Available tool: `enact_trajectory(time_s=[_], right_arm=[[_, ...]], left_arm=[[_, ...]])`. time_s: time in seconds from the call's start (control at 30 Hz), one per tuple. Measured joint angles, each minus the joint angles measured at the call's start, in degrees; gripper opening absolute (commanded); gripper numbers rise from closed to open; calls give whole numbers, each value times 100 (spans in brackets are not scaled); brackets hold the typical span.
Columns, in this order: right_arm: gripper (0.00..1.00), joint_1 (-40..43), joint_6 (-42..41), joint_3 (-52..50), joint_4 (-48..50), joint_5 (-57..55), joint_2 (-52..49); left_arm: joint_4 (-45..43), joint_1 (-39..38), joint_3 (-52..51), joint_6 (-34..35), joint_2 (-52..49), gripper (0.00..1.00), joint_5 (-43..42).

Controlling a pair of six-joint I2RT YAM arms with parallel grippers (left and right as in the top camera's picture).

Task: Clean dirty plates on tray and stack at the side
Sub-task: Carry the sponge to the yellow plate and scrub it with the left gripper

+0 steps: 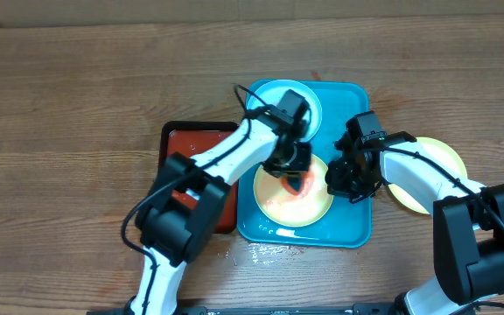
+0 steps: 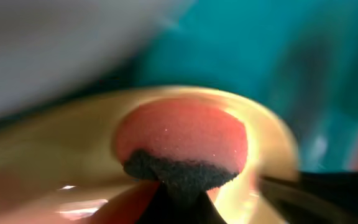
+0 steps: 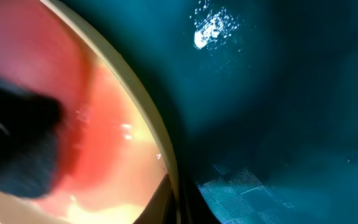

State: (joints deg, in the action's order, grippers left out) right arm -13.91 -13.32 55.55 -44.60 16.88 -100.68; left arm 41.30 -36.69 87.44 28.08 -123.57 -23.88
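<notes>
First, the left claw (image 1: pixel 292 168): we see it closed narrow on a sponge (image 2: pixel 182 140), pink foam with a dark scrub layer next to the fingers. The pink face is pressed onto the smeared plate (image 1: pixel 278 208), the yellow-green-rimmed one lying in the near half of the teal tray (image 1: pixel 353 223). The right claw (image 1: pixel 346 178) sits at that plate's right edge. In its wrist view the rim runs straight in between its dark fingers, so we judge it closed on the rim to steady the plate, though the contact itself falls at the frame's edge.

What the next move turns on is this: the plate lies directly beneath the left claw, and an orange film covers much of its centre. The left arm is the nearer one for wiping, while the right pins the plate from the opposite side. We judge the scrubbing to be in hand and this plate not yet clean, so the strokes should sweep away from the pinned rim.

Farther out, the mint-rimmed plate (image 1: pixel 274 101) rests in the tray's far half, just behind the left claw. A third plate (image 1: pixel 440 156) lies off the tray on the surface (image 1: pixel 77 105), partly under the right arm; we take it as the start of the stack. A red tray (image 1: pixel 191 140) sits against the teal tray's left side.
</notes>
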Motion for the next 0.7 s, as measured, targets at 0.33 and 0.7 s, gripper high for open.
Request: enact_trajectory(time_s=[0.33,0.7], right_arm=[[4,2,-13,0,-2,4,0],[4,-39,-22,0,7,90,-20]], left_arm=[[778,-120,4,-66,-151,4,-1014],[2131,103,168,455,-127,4,188]])
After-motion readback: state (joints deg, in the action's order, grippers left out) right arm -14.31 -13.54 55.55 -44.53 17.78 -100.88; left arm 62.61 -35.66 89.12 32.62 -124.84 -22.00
